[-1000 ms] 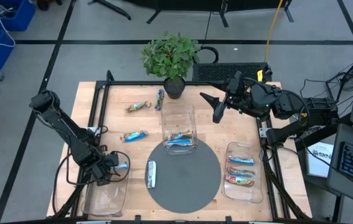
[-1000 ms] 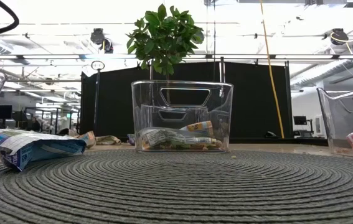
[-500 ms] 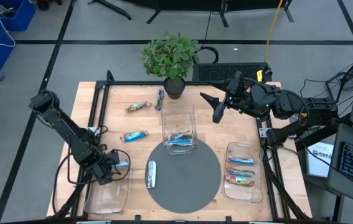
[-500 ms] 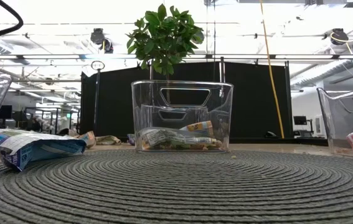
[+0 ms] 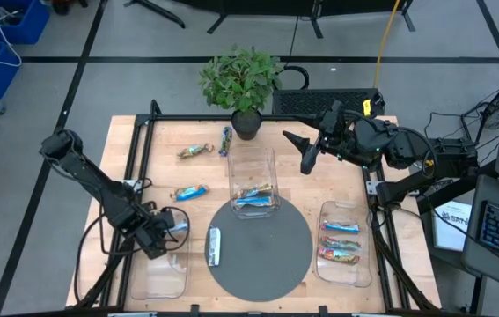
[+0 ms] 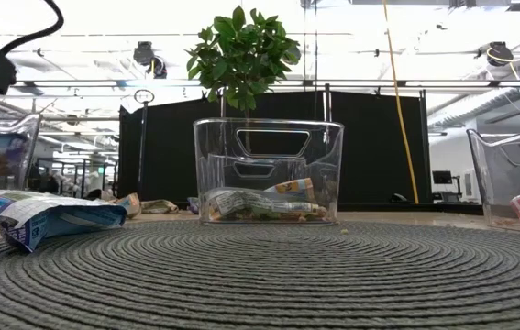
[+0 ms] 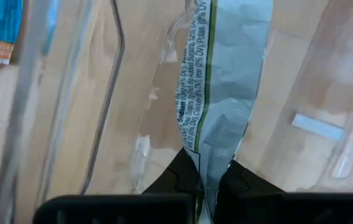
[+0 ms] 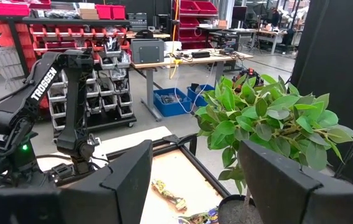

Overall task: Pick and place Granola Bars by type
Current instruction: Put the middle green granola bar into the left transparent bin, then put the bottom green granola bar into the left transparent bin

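Observation:
My left gripper (image 5: 168,234) is shut on a silver-white granola bar (image 7: 226,81) and stands over the far end of the clear left tray (image 5: 159,275). My right gripper (image 5: 306,155) stands open, raised above the table's far right, holding nothing. Loose bars lie flat on the wood (image 5: 194,151), (image 5: 225,139), (image 5: 189,192). Another loose bar (image 5: 215,246) lies on the left edge of the round grey mat (image 5: 262,255). The middle tray (image 5: 253,167) and the right tray (image 5: 341,264) each hold bars. My left gripper pinches one end of the silver-white bar's wrapper (image 7: 208,177) between its two fingers. The fingers point down from above. The bar hangs below them toward the tray's floor, its printed seam side facing the wrist camera. Whether its lower end touches the tray, I cannot tell.
A potted plant (image 5: 242,84) stands at the table's far edge behind the middle tray. A black frame rail (image 5: 139,150) runs along the table's left side. In the low view a bar (image 6: 44,220) lies at the mat's left, beside the left tray's wall (image 6: 21,147).
My left gripper has moved a little toward the table's right edge, still shut on the hanging bar. The left tray has slid the same way: its wall stands farther right in the low view.

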